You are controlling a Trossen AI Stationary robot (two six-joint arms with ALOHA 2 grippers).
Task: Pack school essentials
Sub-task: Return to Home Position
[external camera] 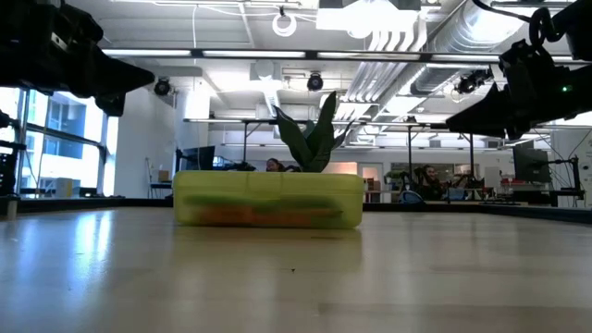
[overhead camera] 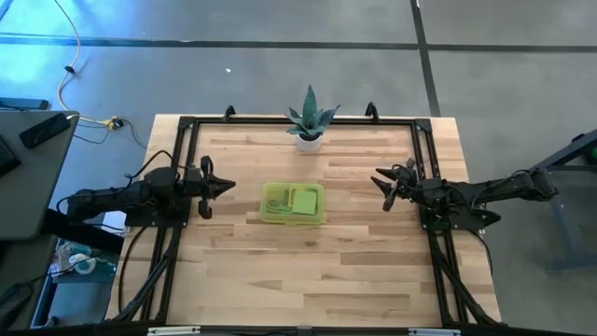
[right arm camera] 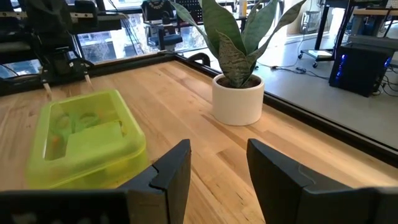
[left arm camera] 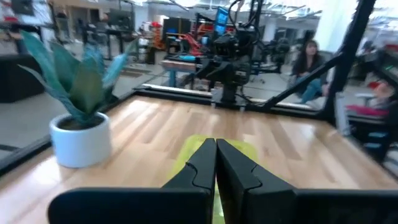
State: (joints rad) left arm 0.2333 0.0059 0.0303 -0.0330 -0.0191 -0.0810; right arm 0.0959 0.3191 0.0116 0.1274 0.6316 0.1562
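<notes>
Evidently packed: shut case at mid-table, both arms clear of it

Evidently the school essentials (external camera: 268, 214) are all inside. They show as looped, scissor-like handles and a square pad through the translucent yellow-green case (overhead camera: 293, 203), which lies lid-down and closed at the centre of the high view. No loose item shows on the bare table (overhead camera: 308, 271).

The left gripper (overhead camera: 227, 188) hangs at centre left of that view, apart from the case, its fingers pressed together on nothing. The right gripper (overhead camera: 381, 184) hangs at centre right, farther from the case, its fingers spread and empty. A potted plant (overhead camera: 310, 121) stands at upper centre, behind the case.

Should the case need moving, it looks light, thin-walled and smooth, so likely slippery and a little flexible. The contents are loose and would probably slide if it tipped. A grip across the two long side walls, low near the base, seems safer than pinching the lid, which could flex or pop open.
</notes>
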